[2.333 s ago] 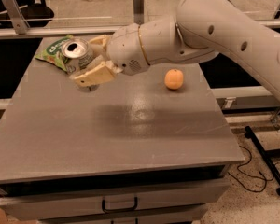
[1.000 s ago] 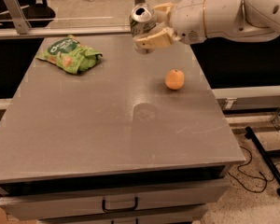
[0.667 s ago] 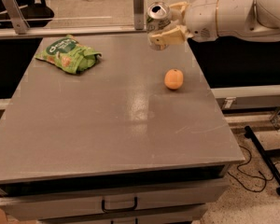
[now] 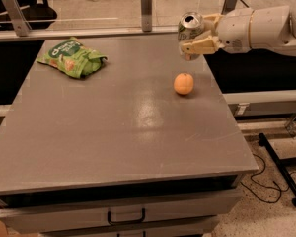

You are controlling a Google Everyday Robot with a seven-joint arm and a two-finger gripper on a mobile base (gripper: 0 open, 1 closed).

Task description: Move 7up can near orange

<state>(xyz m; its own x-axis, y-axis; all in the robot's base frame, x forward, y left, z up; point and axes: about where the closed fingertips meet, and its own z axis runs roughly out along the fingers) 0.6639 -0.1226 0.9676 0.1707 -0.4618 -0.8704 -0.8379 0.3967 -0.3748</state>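
Observation:
The 7up can [image 4: 189, 31] is a silver can with a green and white label, held in the air above the table's far right part. My gripper [image 4: 201, 33] is shut on the can, with tan fingers [image 4: 203, 45] wrapped around its side. The white arm reaches in from the right edge. The orange [image 4: 183, 83] sits on the grey table [image 4: 113, 132], a little in front of and below the can, apart from it.
A flat green snack bag [image 4: 71, 57] lies at the table's far left. A rail with metal posts [image 4: 146, 1] runs behind the table. Drawers [image 4: 126, 215] sit below the front edge. Cables and a stand foot [image 4: 281, 172] lie on the floor at right.
My gripper lifted the can from beside the snack bag and carried it to the right across the table. It now hangs just behind the orange.

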